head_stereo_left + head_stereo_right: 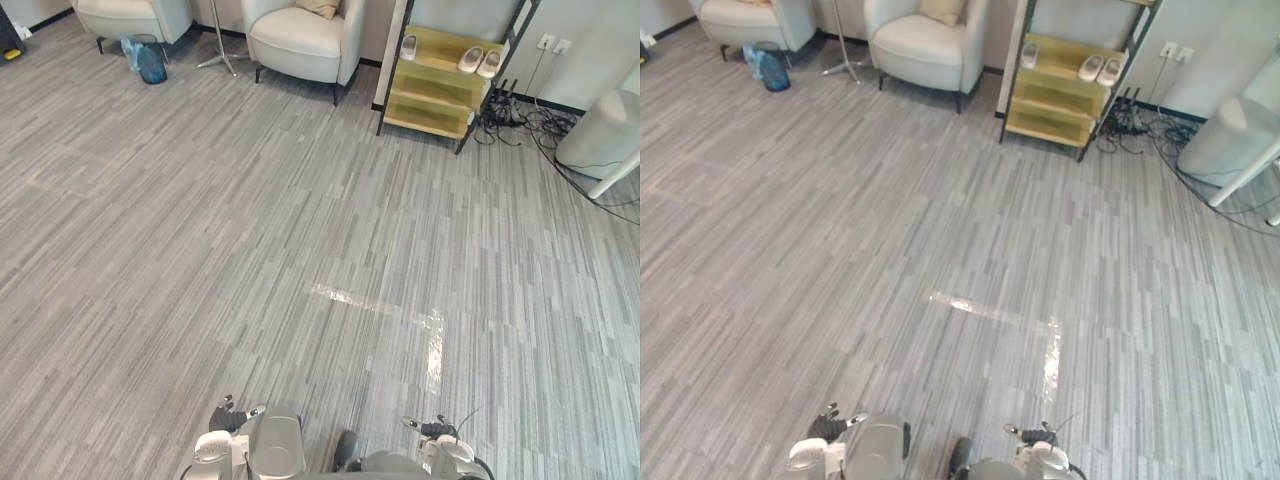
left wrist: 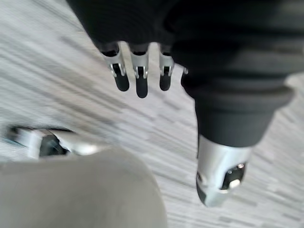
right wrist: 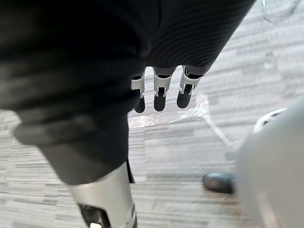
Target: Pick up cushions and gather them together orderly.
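Left hand: the left hand [image 2: 141,78] hung over the carpet [image 2: 52,76] with its fingers straight and a little apart. Its thumb [image 2: 220,176] stood off to one side, and nothing was in its grasp.
Right hand: the right hand [image 3: 160,95] hung the same way, fingers loose and pointing down at the floor, holding nothing.
Cushion: a tan cushion [image 1: 319,7] leaned against the back of a white armchair [image 1: 300,42] at the far side of the room, well apart from both hands.
Other seat: a second armchair [image 1: 130,18], also white, stood to the left of the first, with a thin metal stand [image 1: 222,55] between them.
Bin: a blue bin [image 1: 146,58] sat on the floor just beside the second armchair.
Shelf unit: a dark-framed shelf unit [image 1: 432,100] with yellow-green boards stood to the right of the armchairs. Pale slippers [image 1: 480,60] lay on its upper board.
Floor: the grey striped carpet covered the whole room, and a glossy tape strip [image 1: 385,305] lay on it in an L shape near the middle.
Wall: two white sockets [image 1: 553,44] sat low on the wall right of the shelf unit, with dark cables [image 1: 530,120] tangled below them.
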Available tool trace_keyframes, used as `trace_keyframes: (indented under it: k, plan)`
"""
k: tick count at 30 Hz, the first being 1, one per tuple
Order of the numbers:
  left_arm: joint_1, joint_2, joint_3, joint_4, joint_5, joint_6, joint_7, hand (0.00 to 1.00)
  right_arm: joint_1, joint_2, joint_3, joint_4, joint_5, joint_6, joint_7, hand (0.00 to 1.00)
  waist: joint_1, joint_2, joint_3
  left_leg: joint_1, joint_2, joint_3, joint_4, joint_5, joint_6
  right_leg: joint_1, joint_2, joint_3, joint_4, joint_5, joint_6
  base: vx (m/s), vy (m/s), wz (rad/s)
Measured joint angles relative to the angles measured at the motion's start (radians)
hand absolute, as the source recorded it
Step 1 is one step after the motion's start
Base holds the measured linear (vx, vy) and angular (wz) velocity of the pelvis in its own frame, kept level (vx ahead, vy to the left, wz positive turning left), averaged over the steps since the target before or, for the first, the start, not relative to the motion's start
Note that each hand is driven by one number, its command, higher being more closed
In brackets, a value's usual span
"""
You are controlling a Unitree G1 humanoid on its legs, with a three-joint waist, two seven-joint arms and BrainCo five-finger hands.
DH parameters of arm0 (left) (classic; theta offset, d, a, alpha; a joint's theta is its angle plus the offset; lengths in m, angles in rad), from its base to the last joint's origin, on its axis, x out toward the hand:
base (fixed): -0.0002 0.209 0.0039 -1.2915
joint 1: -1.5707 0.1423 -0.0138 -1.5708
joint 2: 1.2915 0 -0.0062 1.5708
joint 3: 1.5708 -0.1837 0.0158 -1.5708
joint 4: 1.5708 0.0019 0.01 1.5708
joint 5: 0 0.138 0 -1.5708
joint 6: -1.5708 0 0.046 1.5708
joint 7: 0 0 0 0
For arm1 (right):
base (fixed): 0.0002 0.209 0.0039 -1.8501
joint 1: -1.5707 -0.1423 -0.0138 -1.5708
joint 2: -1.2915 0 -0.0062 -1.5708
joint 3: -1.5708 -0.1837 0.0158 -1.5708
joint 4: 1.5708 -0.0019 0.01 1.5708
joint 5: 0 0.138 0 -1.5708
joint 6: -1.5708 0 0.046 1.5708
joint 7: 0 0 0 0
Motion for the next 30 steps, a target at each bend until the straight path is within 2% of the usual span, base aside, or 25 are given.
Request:
trace_keyframes:
  k: [1,2,4,5,6,8,9,11,13,16,18,19,20,21,23,24,25,26,27,28,29,30]
  plan:
    - [0.003,-0.001,-0.001,0.009,0.000,0.000,0.000,0.00,0.004,-0.003,-0.002,0.005,0.000,0.001,0.000,0.00,0.013,0.006,-0.005,0.027,-0.016,-0.014,-0.069,0.141,0.008,0.014,-0.004,0.021,-0.005,-0.014,0.020,0.37,0.155,-0.28]
    - [0.005,0.005,0.002,0.015,0.001,0.001,0.000,0.00,0.002,0.015,-0.003,-0.004,-0.001,0.001,0.000,0.00,0.016,-0.017,-0.010,0.051,-0.044,0.001,-0.092,0.162,0.044,0.031,-0.033,0.042,-0.003,-0.036,0.051,0.40,0.144,-0.25]
    - [0.002,0.007,0.002,0.016,0.000,0.002,0.000,0.00,0.000,0.021,-0.007,-0.010,-0.003,0.003,0.002,0.00,0.020,-0.027,-0.013,0.059,-0.049,0.034,-0.068,0.122,0.064,0.028,-0.057,0.051,0.033,-0.058,0.080,0.42,0.116,-0.26]
    - [0.003,0.005,0.000,0.016,0.002,0.003,0.000,0.00,0.009,0.025,-0.007,-0.030,-0.006,0.005,0.005,0.00,0.028,-0.026,-0.013,0.101,-0.047,0.065,-0.066,0.091,0.075,0.016,-0.077,0.068,0.124,-0.077,0.107,0.38,0.132,-0.48]
    - [0.004,0.005,-0.001,0.017,0.002,0.003,-0.001,0.00,0.017,0.029,-0.007,-0.043,-0.007,0.005,0.007,0.00,0.031,-0.026,-0.013,0.124,-0.047,0.076,-0.072,0.083,0.080,0.003,-0.086,0.074,0.180,-0.086,0.120,0.33,0.162,-0.55]
    - [0.001,0.007,-0.014,0.018,0.003,0.003,-0.003,0.00,0.036,0.038,-0.006,-0.060,-0.029,0.003,0.011,0.00,0.027,-0.030,-0.019,0.209,-0.056,0.092,-0.107,0.047,0.094,-0.090,-0.133,0.065,0.467,-0.101,0.149,0.33,0.163,-0.32]
    - [-0.004,0.016,-0.031,0.024,0.003,0.002,-0.004,0.00,0.052,0.046,-0.008,-0.061,-0.045,0.005,0.013,0.00,0.019,-0.043,-0.025,0.252,-0.073,0.097,-0.125,0.037,0.105,-0.144,-0.174,0.055,0.617,-0.114,0.167,0.29,0.109,-0.06]
    - [-0.006,0.020,-0.042,0.040,0.002,0.003,-0.004,0.00,0.074,0.054,-0.007,-0.060,-0.046,0.014,0.015,0.00,0.008,-0.052,-0.035,0.318,-0.089,0.101,-0.168,0.033,0.106,-0.182,-0.222,0.039,0.692,-0.138,0.170,0.28,0.062,0.02]
    - [-0.007,0.018,-0.041,0.053,0.003,0.003,-0.003,0.00,0.073,0.055,-0.007,-0.063,-0.046,0.015,0.017,0.00,-0.003,-0.058,-0.045,0.371,-0.082,0.111,-0.213,0.034,0.106,-0.223,-0.237,0.022,0.644,-0.142,0.171,0.25,0.030,-0.13]
    - [-0.018,0.000,-0.043,0.068,0.003,0.004,-0.007,0.00,0.065,0.055,-0.008,-0.045,-0.045,0.013,0.026,0.00,-0.011,-0.054,-0.043,0.401,-0.052,0.114,-0.246,0.028,0.096,-0.285,-0.209,0.020,0.474,-0.123,0.158,0.21,-0.032,-0.07]
    - [-0.024,0.002,-0.066,0.081,0.003,0.003,-0.013,0.00,0.057,0.050,-0.009,-0.035,-0.046,0.014,0.031,0.00,-0.019,-0.058,-0.044,0.402,-0.045,0.109,-0.246,0.018,0.077,-0.288,-0.181,0.038,0.317,-0.048,0.142,0.20,-0.094,0.07]
    - [-0.026,0.000,-0.069,0.085,0.003,0.003,-0.018,0.00,0.059,0.051,-0.015,-0.033,-0.046,0.014,0.031,0.00,-0.022,-0.065,-0.048,0.408,-0.052,0.100,-0.246,0.010,0.063,-0.283,-0.177,0.051,0.255,0.015,0.129,0.21,-0.162,0.30]
    - [-0.025,0.001,-0.068,0.086,0.011,0.003,-0.020,0.00,0.061,0.051,-0.015,-0.029,-0.046,0.014,0.032,0.00,-0.025,-0.083,-0.055,0.417,-0.063,0.083,-0.244,-0.001,0.046,-0.267,-0.177,0.057,0.212,0.079,0.114,0.22,-0.223,0.39]
    - [-0.025,-0.001,-0.066,0.087,0.016,0.003,-0.018,0.00,0.061,0.049,-0.016,-0.025,-0.046,0.014,0.032,0.00,-0.025,-0.083,-0.060,0.418,-0.061,0.070,-0.238,-0.011,0.032,-0.256,-0.177,0.048,0.200,0.070,0.102,0.23,-0.243,0.39]
    - [-0.022,-0.017,-0.056,0.086,0.022,0.002,-0.018,0.00,0.052,0.032,-0.015,0.001,-0.046,0.011,0.032,0.00,-0.025,-0.042,-0.076,0.369,-0.007,0.019,-0.151,-0.047,-0.009,-0.224,-0.130,-0.002,0.157,0.061,0.089,0.23,-0.267,0.46]
    - [-0.024,-0.021,-0.055,0.084,0.022,0.002,-0.017,0.00,0.049,0.033,-0.015,0.001,-0.044,0.012,0.031,0.00,-0.025,-0.028,-0.074,0.323,0.015,0.001,-0.064,-0.066,-0.017,-0.212,-0.112,-0.020,0.138,0.057,0.083,0.20,-0.273,0.55]
    - [-0.030,-0.031,-0.033,0.078,0.021,0.003,-0.019,0.00,0.050,0.034,-0.013,0.000,-0.044,0.011,0.030,0.00,-0.025,-0.015,-0.069,0.244,0.045,-0.008,0.102,-0.073,-0.019,-0.185,-0.086,-0.040,0.111,0.044,0.075,0.14,-0.214,0.48]
    - [-0.028,-0.043,-0.017,0.055,0.020,0.003,-0.019,0.00,0.047,0.032,0.002,-0.007,-0.043,0.010,0.029,0.00,-0.021,0.001,-0.058,0.156,0.085,-0.014,0.294,-0.067,-0.006,-0.142,-0.051,-0.053,0.086,0.039,0.057,0.13,-0.204,0.32]
    - [-0.029,-0.043,-0.019,0.045,0.019,0.002,-0.020,0.00,0.044,0.030,0.018,-0.006,-0.043,0.008,0.023,0.00,-0.013,0.009,-0.052,0.127,0.101,-0.021,0.366,-0.073,0.000,-0.118,-0.034,-0.058,0.084,0.029,0.044,0.14,-0.140,0.10]
    - [-0.029,-0.044,-0.022,0.037,0.019,0.002,-0.019,0.00,0.044,0.032,0.032,-0.004,-0.042,0.008,0.014,0.00,-0.005,0.008,-0.049,0.115,0.098,-0.037,0.370,-0.084,-0.016,-0.095,-0.030,-0.058,0.087,0.023,0.040,0.13,-0.072,-0.22]
    - [-0.028,-0.041,-0.034,0.034,0.019,0.002,-0.013,0.00,0.038,0.036,0.039,-0.002,-0.042,0.007,0.009,0.00,0.002,-0.005,-0.043,0.109,0.075,-0.056,0.292,-0.092,-0.024,-0.076,-0.034,-0.049,0.085,0.016,0.040,0.16,-0.024,-0.30]
    - [-0.029,-0.039,-0.045,0.035,0.018,0.003,-0.013,0.00,0.034,0.037,0.043,-0.003,-0.042,0.007,0.006,0.00,0.002,-0.004,-0.043,0.105,0.061,-0.067,0.222,-0.090,-0.024,-0.074,-0.037,-0.043,0.085,0.013,0.044,0.13,0.025,-0.31]
